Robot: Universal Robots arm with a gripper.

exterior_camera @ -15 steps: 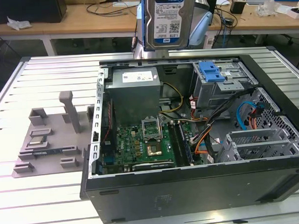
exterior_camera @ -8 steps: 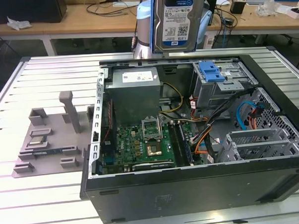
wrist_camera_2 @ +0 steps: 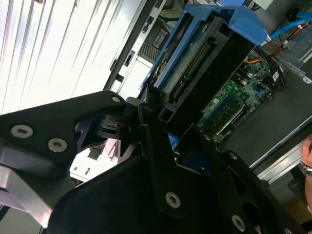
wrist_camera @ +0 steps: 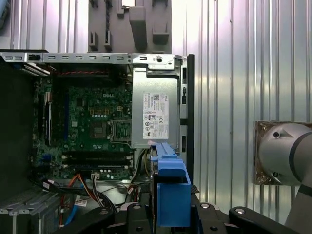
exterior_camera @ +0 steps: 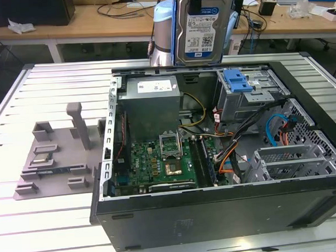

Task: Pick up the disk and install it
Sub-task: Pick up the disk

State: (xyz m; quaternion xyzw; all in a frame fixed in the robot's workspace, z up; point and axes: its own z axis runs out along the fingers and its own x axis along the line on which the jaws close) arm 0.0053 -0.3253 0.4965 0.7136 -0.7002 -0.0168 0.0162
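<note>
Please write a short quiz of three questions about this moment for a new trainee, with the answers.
1. True or false: the disk already sits inside the computer case.
2. The gripper is: A) shut on the disk B) open and free C) shut on nothing.
3. Fill in: the grey fixture lies on the exterior view's ____ of the case.
Key: 1 false; 2 A; 3 left.

Black gripper linkages with silver screws; silver-grey arm joint
</note>
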